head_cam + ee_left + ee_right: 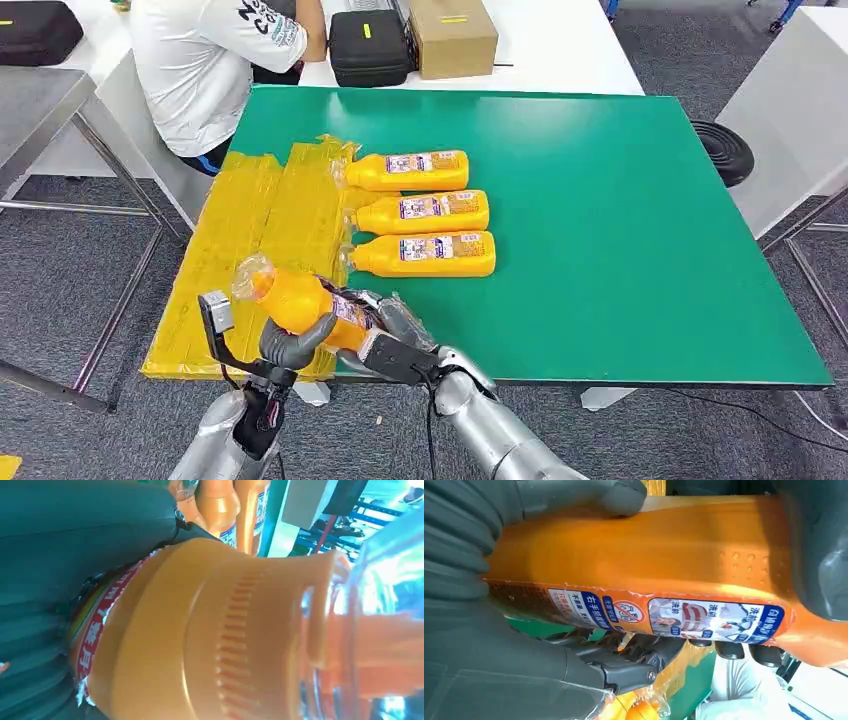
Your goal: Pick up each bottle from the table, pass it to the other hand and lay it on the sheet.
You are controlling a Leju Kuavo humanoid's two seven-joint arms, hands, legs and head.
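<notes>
- Right robot hand (385,335): fingers are wrapped around the body of the held bottle (300,300), at its base end; the label is seen between thumb and fingers in the right wrist view.
- Left robot hand (295,343): closed on the same bottle near its shoulder, cap end raised and pointing away to the left.
- Handover judged mid-transfer: the left grip should be confirmed firm before the right is released, and the bottle kept level.
- The bottle is held in the air over the near edge of the yellow sheet (250,210).
- Three laid bottles (425,212) lie side by side, caps on the sheet edge, bodies on the green bench (620,200).
</notes>
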